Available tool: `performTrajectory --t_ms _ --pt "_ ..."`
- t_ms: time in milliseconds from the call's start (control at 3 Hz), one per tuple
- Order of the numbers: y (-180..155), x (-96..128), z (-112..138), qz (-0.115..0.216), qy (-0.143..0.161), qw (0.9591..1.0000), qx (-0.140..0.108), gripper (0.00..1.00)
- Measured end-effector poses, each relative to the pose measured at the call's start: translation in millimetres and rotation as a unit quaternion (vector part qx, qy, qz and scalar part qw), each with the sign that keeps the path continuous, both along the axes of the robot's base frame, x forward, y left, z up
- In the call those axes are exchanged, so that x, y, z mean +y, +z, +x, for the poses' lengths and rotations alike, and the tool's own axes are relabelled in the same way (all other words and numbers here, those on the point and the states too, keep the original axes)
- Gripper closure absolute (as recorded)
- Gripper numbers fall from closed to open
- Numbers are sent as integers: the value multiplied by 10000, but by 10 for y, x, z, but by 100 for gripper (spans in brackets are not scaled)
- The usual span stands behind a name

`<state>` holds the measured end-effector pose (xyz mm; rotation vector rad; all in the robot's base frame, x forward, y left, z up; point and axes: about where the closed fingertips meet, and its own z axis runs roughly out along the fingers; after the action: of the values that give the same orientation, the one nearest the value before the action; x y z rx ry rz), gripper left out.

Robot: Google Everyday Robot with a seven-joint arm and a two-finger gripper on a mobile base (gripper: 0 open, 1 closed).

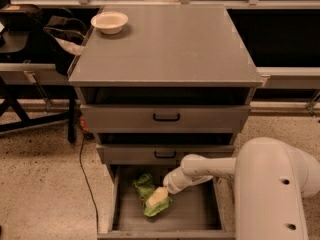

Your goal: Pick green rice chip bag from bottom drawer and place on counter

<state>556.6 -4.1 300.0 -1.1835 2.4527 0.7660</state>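
Where the gripper (158, 197) hangs at the end of the white arm (205, 168), which reaches in from the right, its pale tip sits right on the green rice chip bag (143, 185). Whether it is apart or already clamped on the foil I cannot tell. The two meet left of centre in the open bottom drawer (196, 211), so there is no sideways gap to close. Crumpled green shows both behind-left of the tip and in front of it. The bag's long axis seems to run diagonally, from the drawer's back left toward its front centre, roughly across the line of the forearm. Which end is the bag's top cannot be read. Judging by that, the coming move is mostly further down onto the bag, and only then a lift: up past the middle drawer (165, 155), whose front stands just above the back of the tray, then high to the counter (165, 49), where a white bowl (109, 21) sits at the far left corner
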Motion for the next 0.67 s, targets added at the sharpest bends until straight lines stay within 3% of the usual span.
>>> performTrajectory --t_ms 333,667 --pt "-199 -46 19 -296 -332 9989 -133 0" --pt "-321 -79 14 -720 -722 9936 -485 0"
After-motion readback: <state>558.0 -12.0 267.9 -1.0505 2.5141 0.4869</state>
